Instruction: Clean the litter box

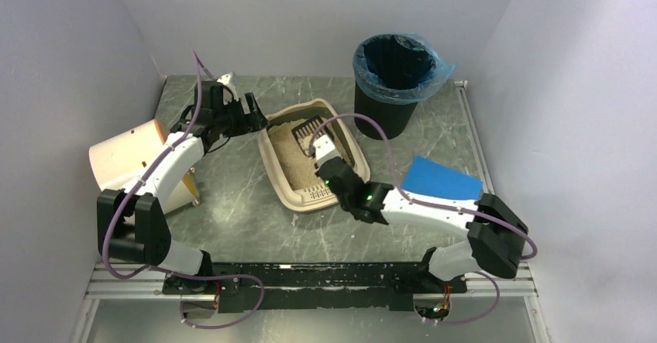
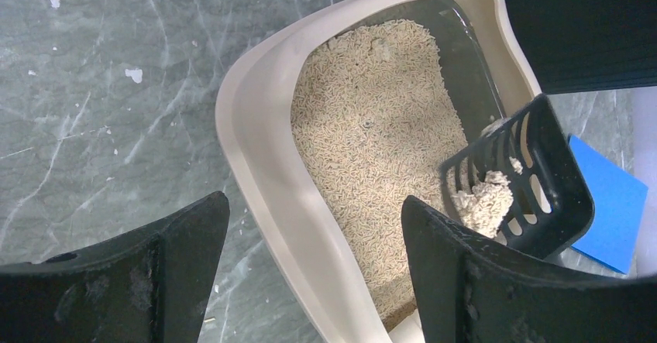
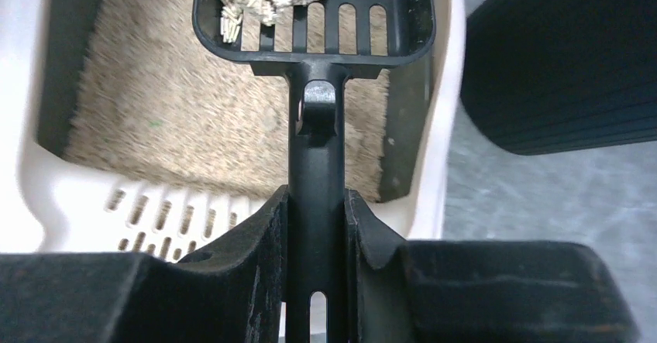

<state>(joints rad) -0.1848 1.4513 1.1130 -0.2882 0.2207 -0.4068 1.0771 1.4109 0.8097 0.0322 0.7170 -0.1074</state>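
The box sits mid-bench, its long axis slanting from near right to far left, with the slotted lip at the near end. Tan litter covers most of its floor, thinning at the far right, where dark bottom shows.

The right hand reaches in over the near end of the box and is clamped on the handle of a black scoop – both fingers press flat against the handle's sides. The scoop's slotted head is above the litter at the far end and carries a pale clump (a few loose pellets sit beside it).

The left hand is at the far left rim of the box with its fingers spread wide and nothing gripped. In its wrist view the rim runs between them; whether it touches the rim I cannot tell.

Far right of the box stands a black bin with a blue liner, just beside the box's far right corner. A blue sheet lies on the bench to the right – the right arm crosses its near edge. A cream drum lies on its side at the left wall.
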